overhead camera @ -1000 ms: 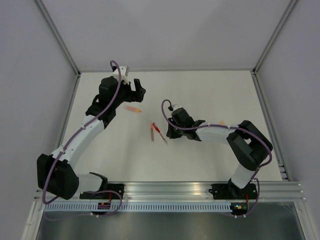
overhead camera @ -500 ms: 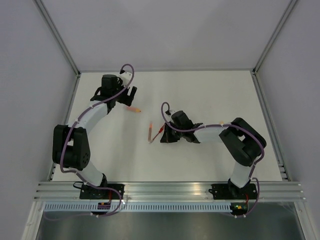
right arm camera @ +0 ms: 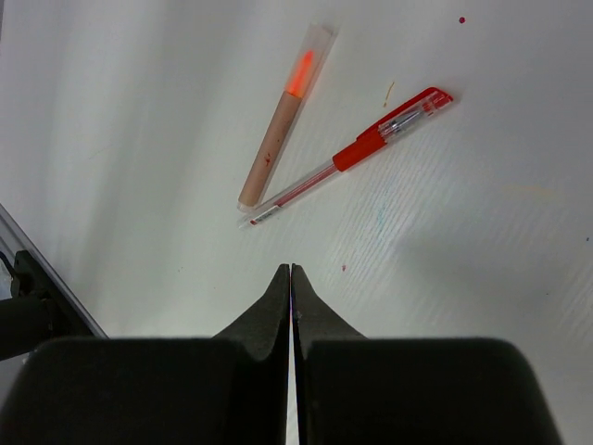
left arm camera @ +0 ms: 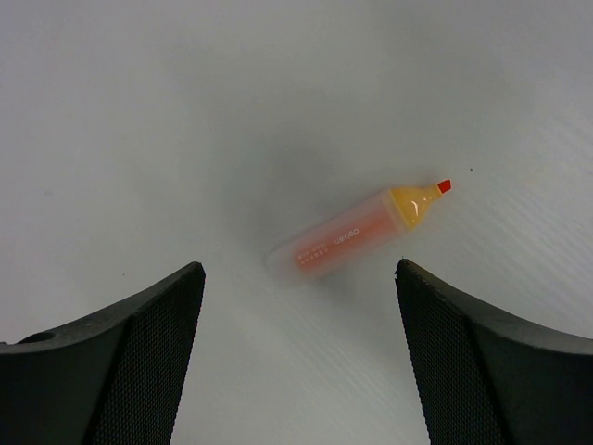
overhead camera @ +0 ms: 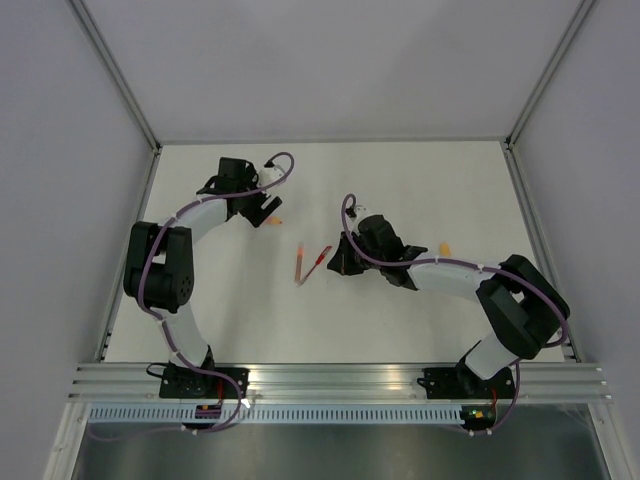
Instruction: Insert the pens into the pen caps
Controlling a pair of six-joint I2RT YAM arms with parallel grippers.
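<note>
An orange marker (left arm camera: 357, 236) with a bare red tip lies on the white table just ahead of my left gripper (left arm camera: 296, 271), which is open and empty and does not touch it. In the top view the left gripper (overhead camera: 258, 207) hovers by this marker (overhead camera: 273, 219). An orange-pink pen (right arm camera: 278, 120) with a clear end and a red pen (right arm camera: 347, 158) lie side by side ahead of my right gripper (right arm camera: 291, 271), which is shut with nothing between its fingers. In the top view these pens (overhead camera: 301, 264) (overhead camera: 319, 261) lie left of the right gripper (overhead camera: 342, 263).
A small orange piece (overhead camera: 445, 247), perhaps a cap, lies behind the right forearm. Metal frame posts (overhead camera: 130, 110) and grey walls bound the table on three sides. The rail (overhead camera: 340, 380) with the arm bases runs along the near edge.
My left arm has folded back and its gripper now sits over the orange marker. My right gripper has risen a little and is still beside the two pens. The red pen has turned.
</note>
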